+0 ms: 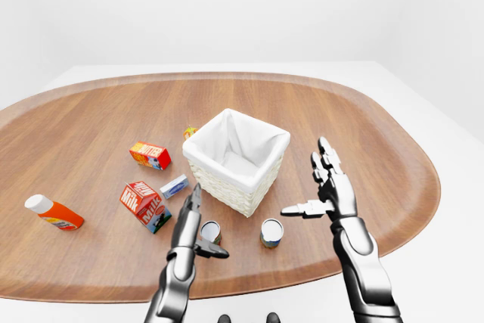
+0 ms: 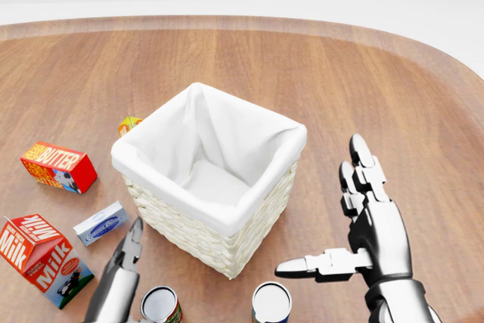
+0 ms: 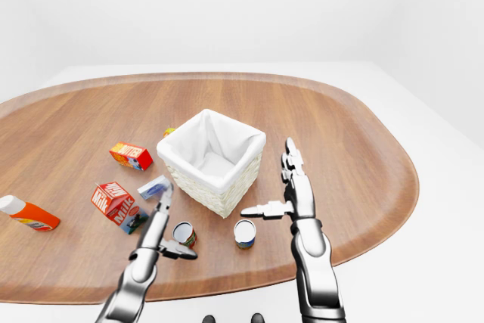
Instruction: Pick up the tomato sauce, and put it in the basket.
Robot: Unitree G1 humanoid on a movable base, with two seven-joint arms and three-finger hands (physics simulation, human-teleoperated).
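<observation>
The sauce can (image 1: 210, 231) stands upright just below the basket (image 1: 236, 158), beside the left hand (image 1: 193, 226), whose fingers are spread. The right hand (image 1: 327, 187) is also spread, empty. The can is probably rigid, smooth, moderately heavy; grip its sides.

The basket (image 2: 219, 243) is pale cream wicker with a woven weave, lined in plain white cloth (image 2: 219, 149). It stands on a table (image 1: 363, 126) of warm reddish-brown wood with long streaked grain. Left of the basket in the head view lies a red-orange butter box (image 2: 59, 166) with yellow lettering, and below that a red milk carton (image 2: 41, 259) with white lettering and a blue lower panel. Between carton and basket sits a small pale blue and white box (image 2: 100, 223). Below the basket are a can with a red label (image 2: 160, 305) and a can with a blue label (image 2: 271, 302), both silver-topped. Far left of the basket in the left-eye view lies an orange bottle with a white cap (image 1: 53, 212).
</observation>
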